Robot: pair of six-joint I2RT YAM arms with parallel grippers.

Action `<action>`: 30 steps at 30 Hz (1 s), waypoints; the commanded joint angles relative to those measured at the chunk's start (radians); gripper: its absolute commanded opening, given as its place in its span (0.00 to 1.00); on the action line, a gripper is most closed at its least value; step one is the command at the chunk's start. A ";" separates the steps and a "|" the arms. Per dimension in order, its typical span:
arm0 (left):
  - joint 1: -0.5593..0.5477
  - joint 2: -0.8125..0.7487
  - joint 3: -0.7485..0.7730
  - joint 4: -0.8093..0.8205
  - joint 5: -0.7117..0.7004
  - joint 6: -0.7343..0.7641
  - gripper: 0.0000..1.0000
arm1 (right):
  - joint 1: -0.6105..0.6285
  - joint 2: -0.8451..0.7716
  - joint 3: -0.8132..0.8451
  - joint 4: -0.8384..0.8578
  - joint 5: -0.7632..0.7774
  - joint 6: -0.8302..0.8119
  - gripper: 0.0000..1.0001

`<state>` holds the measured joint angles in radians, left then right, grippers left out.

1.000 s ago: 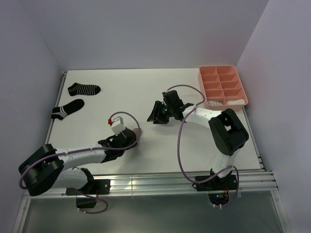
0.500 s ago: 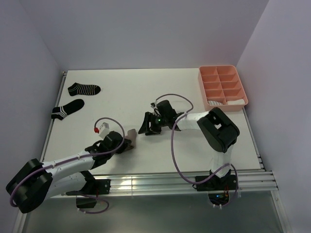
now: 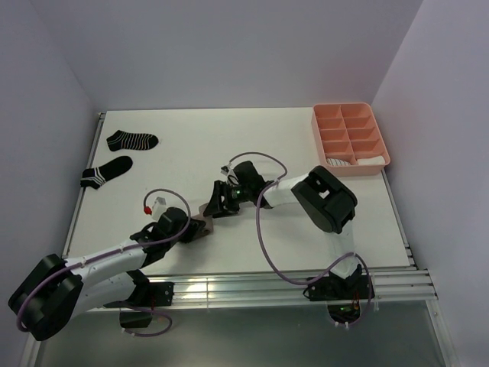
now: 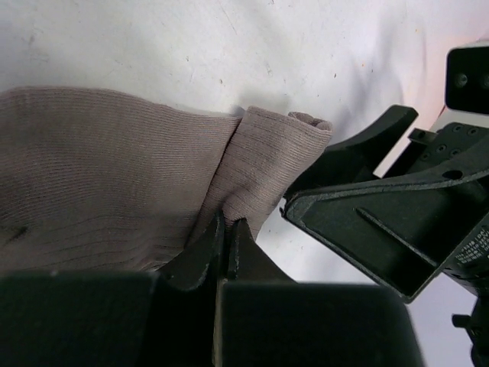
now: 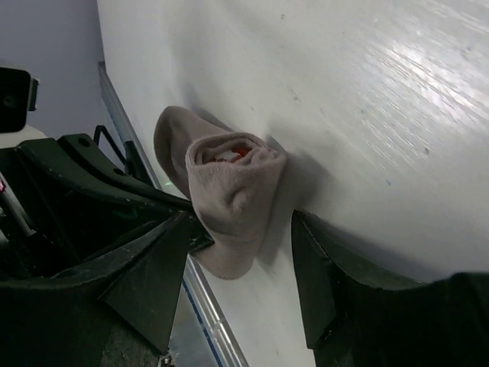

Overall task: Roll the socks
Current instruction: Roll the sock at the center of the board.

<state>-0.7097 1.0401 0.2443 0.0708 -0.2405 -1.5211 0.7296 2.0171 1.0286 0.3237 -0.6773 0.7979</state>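
From where I stand, the taupe ribbed knit sock (image 3: pixel 203 224) lies on the white bench (image 3: pixel 252 145) near its front edge, just left of centre, between the two arms. It is a small, soft thing, fine lengthwise ribs running across the fabric. One end is folded over into a short, fat roll, and a bit of red shows inside the open end of that roll (image 5: pixel 237 153). The rest of it spreads flat and wrinkled toward the left arm.

The left claw (image 4: pixel 228 229) is pinched tight on a fold of the sock, its fingers closed on the fabric just behind the roll. The right claw (image 5: pixel 243 222) stands spread wide, one finger (image 5: pixel 145 283) on each side of the rolled end; whether it touches the fabric I cannot tell.

Well apart, at the far left of the bench, lie two black socks with thin white stripes, one (image 3: pixel 131 140) behind the other (image 3: pixel 105 172), both flat. At the far right sits a pink plastic compartment tray (image 3: pixel 350 130), with a white thin-striped sock (image 3: pixel 338 161) and a plain white sock (image 3: pixel 370 159) in its nearest compartments.
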 commanded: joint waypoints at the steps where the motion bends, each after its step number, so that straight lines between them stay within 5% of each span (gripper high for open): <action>1: 0.006 0.002 -0.057 -0.128 0.041 -0.024 0.01 | 0.017 0.063 0.036 0.021 -0.001 0.007 0.63; 10: 0.012 -0.014 -0.066 -0.132 0.041 -0.022 0.01 | 0.025 0.163 0.067 0.060 -0.064 0.024 0.51; 13: 0.013 0.001 -0.059 -0.124 0.044 -0.011 0.01 | 0.025 0.173 0.059 0.071 -0.071 0.024 0.33; 14: 0.013 0.014 -0.051 -0.118 0.046 -0.005 0.01 | 0.024 0.169 0.060 0.061 -0.068 0.020 0.16; 16: 0.015 0.027 -0.040 -0.105 0.047 0.030 0.01 | 0.021 0.149 0.060 0.022 -0.038 -0.006 0.01; 20: 0.016 0.095 0.045 -0.115 0.037 0.123 0.08 | -0.009 0.095 0.057 -0.078 0.028 -0.077 0.00; 26: 0.016 0.129 0.177 -0.189 -0.020 0.269 0.38 | -0.074 0.000 0.099 -0.316 0.197 -0.257 0.00; 30: 0.016 0.136 0.234 -0.204 -0.060 0.341 0.43 | -0.096 -0.035 0.148 -0.468 0.312 -0.325 0.00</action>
<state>-0.6968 1.1698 0.4202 -0.0650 -0.2401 -1.2877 0.6632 2.0125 1.1355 0.0719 -0.5739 0.6147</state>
